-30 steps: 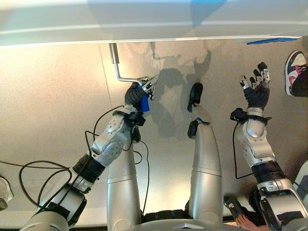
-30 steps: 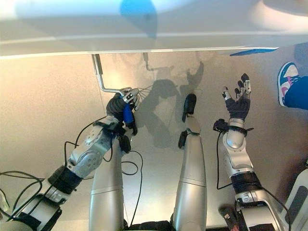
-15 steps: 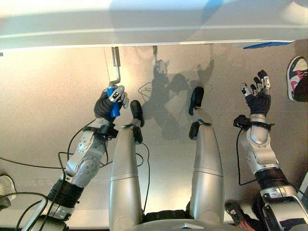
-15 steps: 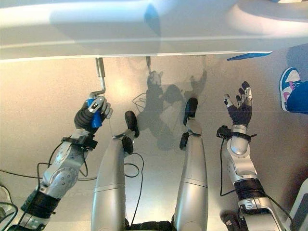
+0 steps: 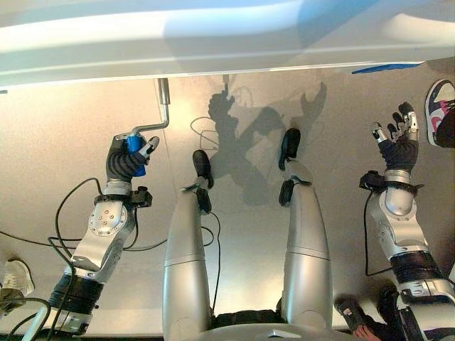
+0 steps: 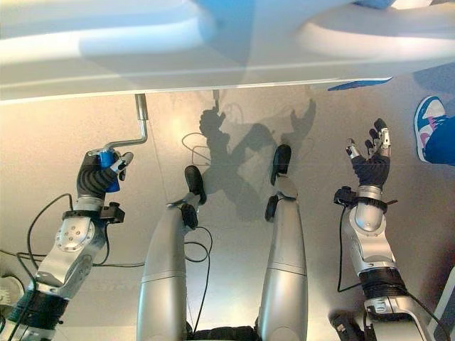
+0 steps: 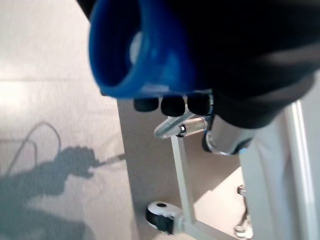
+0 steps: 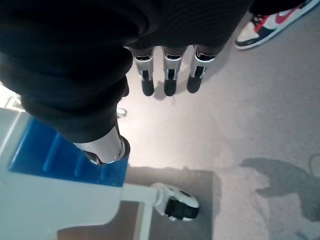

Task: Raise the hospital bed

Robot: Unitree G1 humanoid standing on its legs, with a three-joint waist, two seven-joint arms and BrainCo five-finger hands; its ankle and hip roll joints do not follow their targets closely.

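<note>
We see left hand (image 5: 125, 158) fingers wrapped round blue crank handle (image 5: 134, 148) below hospital bed (image 5: 213, 50); right hand (image 5: 398, 142) raised, fingers spread wide, holding nothing.

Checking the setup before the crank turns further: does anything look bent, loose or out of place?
Nothing stands out. The left hand is curled round the blue handle of the crank under the bed; the right hand hangs open, holding nothing.
</note>
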